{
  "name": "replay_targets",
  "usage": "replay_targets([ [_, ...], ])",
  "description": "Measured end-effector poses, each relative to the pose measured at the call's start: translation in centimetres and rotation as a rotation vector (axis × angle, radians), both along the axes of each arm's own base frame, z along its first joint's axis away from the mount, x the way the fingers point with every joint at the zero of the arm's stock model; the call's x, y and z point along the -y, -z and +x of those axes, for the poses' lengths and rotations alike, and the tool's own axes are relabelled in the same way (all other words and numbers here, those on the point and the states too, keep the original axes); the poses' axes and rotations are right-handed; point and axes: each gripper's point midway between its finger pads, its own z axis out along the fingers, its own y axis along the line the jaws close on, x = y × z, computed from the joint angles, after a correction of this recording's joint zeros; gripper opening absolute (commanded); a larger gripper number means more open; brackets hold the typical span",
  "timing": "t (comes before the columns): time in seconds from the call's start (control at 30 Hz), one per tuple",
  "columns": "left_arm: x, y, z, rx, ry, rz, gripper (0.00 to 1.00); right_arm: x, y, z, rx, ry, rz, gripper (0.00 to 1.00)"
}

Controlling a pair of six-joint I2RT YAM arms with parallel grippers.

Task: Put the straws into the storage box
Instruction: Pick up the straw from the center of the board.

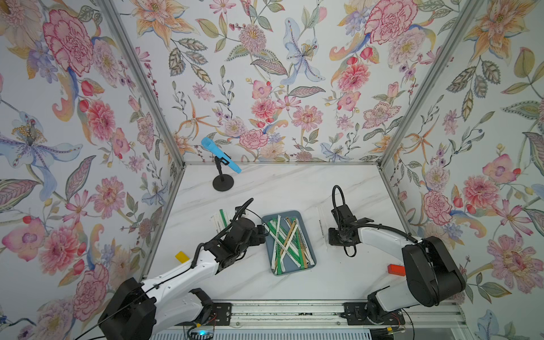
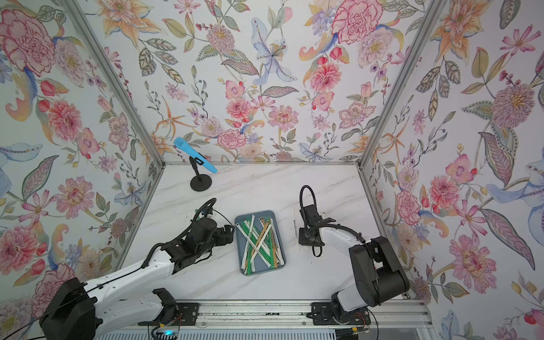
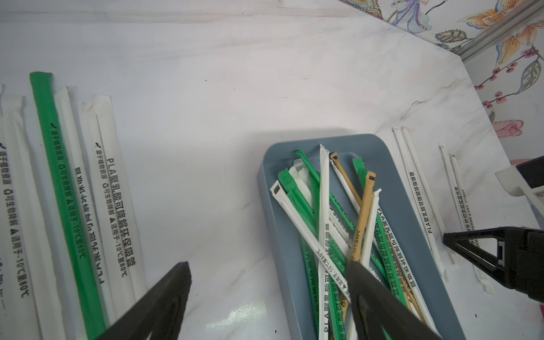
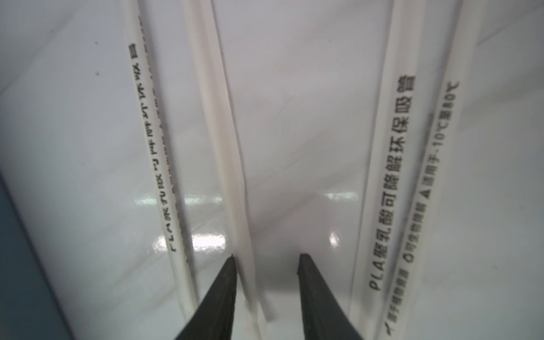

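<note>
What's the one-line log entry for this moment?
left gripper: open, above edge of tray | right gripper: open, straddling white straw on table | stored straws: many, crisscrossed | loose straws: both sides of tray

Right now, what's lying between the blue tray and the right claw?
Thin white straws on bare marble table, seen in the right wrist view, between the storage box and the right gripper.

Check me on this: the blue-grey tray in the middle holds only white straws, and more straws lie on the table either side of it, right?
Not only white. The left wrist view shows the tray holding green straws, white straws and tan straws mixed together. More loose straws do lie on the table either side of it.
</note>
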Motion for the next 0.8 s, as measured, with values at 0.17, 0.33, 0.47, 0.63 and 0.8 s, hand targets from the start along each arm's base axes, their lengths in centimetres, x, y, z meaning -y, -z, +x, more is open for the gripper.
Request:
replay_targets([
  [0.17,-0.2,0.0,0.1,0.001,-0.006,0.001,0.86,-0.2,0.0,1.4,0.026,0.012,-0.031,0.11],
  [0.33,-0.3,0.0,0.1,0.003,-0.012,0.001,0.86,-0.2,-0.1,1.6,0.037,0.026,-0.028,0.02],
  [0.47,-0.8,0.3,0.1,-0.005,-0.023,0.008,0.86,-0.4,-0.5,0.4,0.015,0.017,-0.038,0.0],
  [0.63,-1.8,0.8,0.2,-0.011,-0.05,0.013,0.87,-3.3,-3.5,-1.4,0.055,-0.05,0.0,0.0],
  [0.8,-3.3,1.2,0.4,-0.015,-0.091,0.015,0.88,-7.9,-6.8,-2.8,0.114,-0.122,0.103,0.02],
])
